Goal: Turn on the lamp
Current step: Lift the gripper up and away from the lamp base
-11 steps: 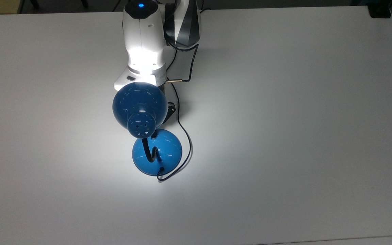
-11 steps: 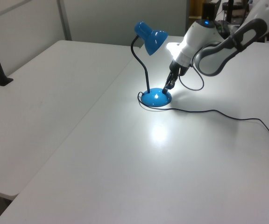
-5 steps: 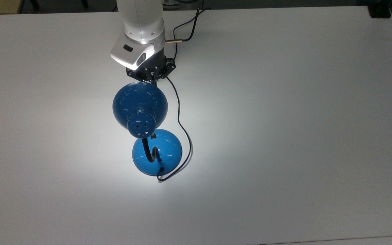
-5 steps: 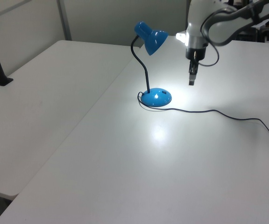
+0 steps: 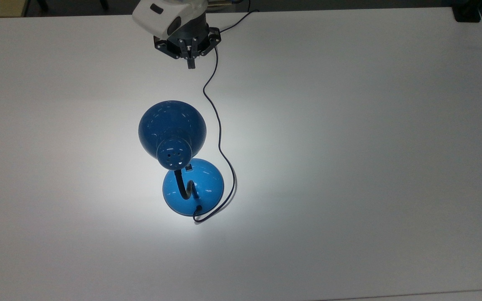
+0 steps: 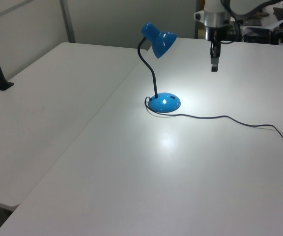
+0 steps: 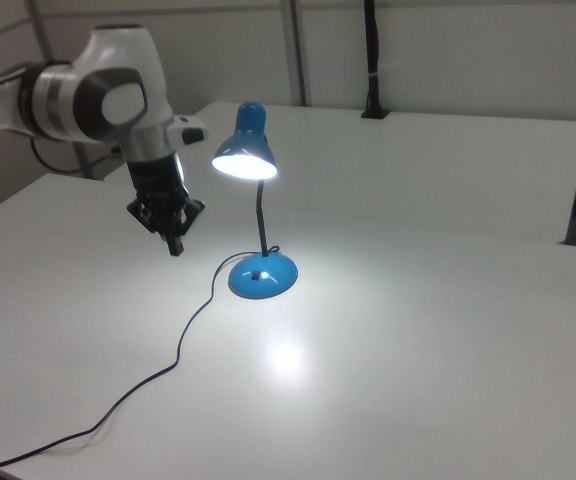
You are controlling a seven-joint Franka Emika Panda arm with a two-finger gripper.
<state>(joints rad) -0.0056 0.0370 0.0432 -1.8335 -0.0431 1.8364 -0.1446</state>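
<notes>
Claw (image 5: 191, 65) pinched together, raised, lit lamp (image 5: 173, 138) well apart

— Can any text, label, brand or number be read on the lamp (image 5: 173, 138) or on the table (image 5: 349, 167)?

— None can be made out. The lamp's blue shade and base are seen as plain, and the white tabletop is unmarked.

— And on the gripper (image 5: 191, 65)?

— A small dark mark is seen on the white housing above it in the top view; it may be a logo, but nothing legible can be read.
</notes>
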